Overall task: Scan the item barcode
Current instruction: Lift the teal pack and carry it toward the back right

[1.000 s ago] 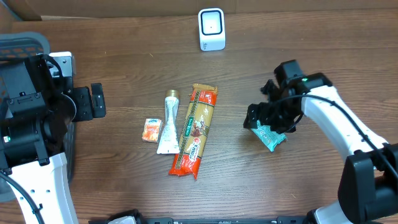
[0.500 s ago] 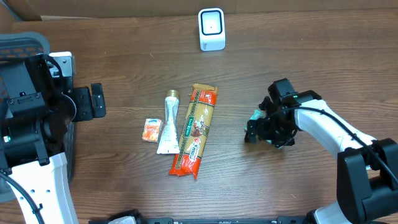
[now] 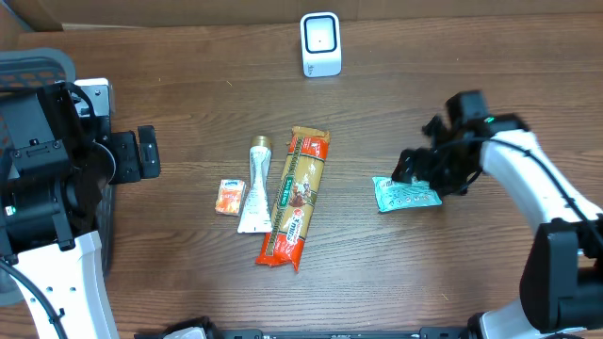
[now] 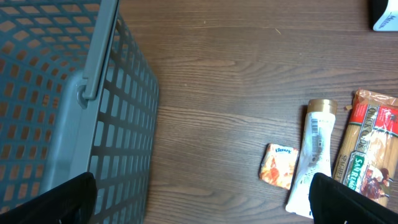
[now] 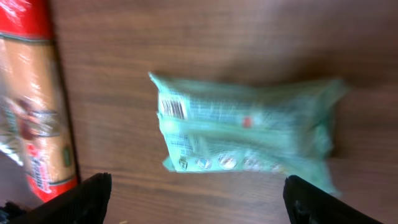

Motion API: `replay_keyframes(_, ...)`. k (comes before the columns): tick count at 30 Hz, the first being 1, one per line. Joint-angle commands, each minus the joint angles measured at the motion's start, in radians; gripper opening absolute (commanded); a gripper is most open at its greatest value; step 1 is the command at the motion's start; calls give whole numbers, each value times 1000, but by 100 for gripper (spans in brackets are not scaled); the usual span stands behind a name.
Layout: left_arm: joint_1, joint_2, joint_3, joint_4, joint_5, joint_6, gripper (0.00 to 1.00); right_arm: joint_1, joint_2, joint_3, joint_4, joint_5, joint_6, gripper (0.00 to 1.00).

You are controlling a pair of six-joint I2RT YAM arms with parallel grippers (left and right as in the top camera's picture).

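Green packet [image 3: 405, 195]: lies flat on the wooden counter [image 3: 188, 75], well to the right of the pasta packet [image 3: 295, 198] and apart from it, its long side running across. The printed face is up, and a small barcode [image 5: 173, 107] shows at the end nearer the pasta packet, blurred in the right wrist view. Right end effector [image 3: 426, 168]: above the green packet's end farther from the pasta packet, fingers spread wide with the packet below and between them, gripping nothing. Left end effector [image 3: 141, 153]: well to the left of the pasta packet, fingers fully apart, empty. Pasta packet: long, red and orange, mid-counter, slightly tilted. White tube [image 3: 254, 185] with gold cap: just beside the pasta packet on its left, roughly parallel to it, cap end pointing away from the robot. Small orange sachet [image 3: 229, 197]: left of the pasta packet, just beyond the tube. White scanner [image 3: 320, 44]: upright near the back edge of the counter, behind the pasta packet's far end and well apart from it. Grey mesh basket [image 4: 62, 93]: far left of the pasta packet, beside the left arm.
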State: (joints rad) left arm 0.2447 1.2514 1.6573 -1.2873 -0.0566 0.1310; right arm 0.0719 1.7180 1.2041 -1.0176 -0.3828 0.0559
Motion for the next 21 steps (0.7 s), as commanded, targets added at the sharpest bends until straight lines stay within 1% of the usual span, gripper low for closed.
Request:
replay_keyframes(1, 4, 3, 14, 2, 5, 11, 100, -72, 6, 22, -7, -30, -175, 91)
replay_keyframes(5, 4, 3, 14, 2, 5, 11, 100, -125, 37, -11, 21, -31, -204, 90)
replay_keyframes(7, 4, 3, 14, 2, 5, 11, 100, -135, 67, -21, 24, -58, -232, 82)
replay_keyframes(10, 4, 3, 14, 2, 5, 11, 100, -138, 107, -25, 25, -79, -267, 77)
replay_keyframes(18, 4, 3, 14, 2, 5, 11, 100, -139, 154, -85, 106, -80, -267, 76)
replay_keyframes(21, 4, 3, 14, 2, 5, 11, 100, -139, 154, -110, 124, -110, -267, 71)
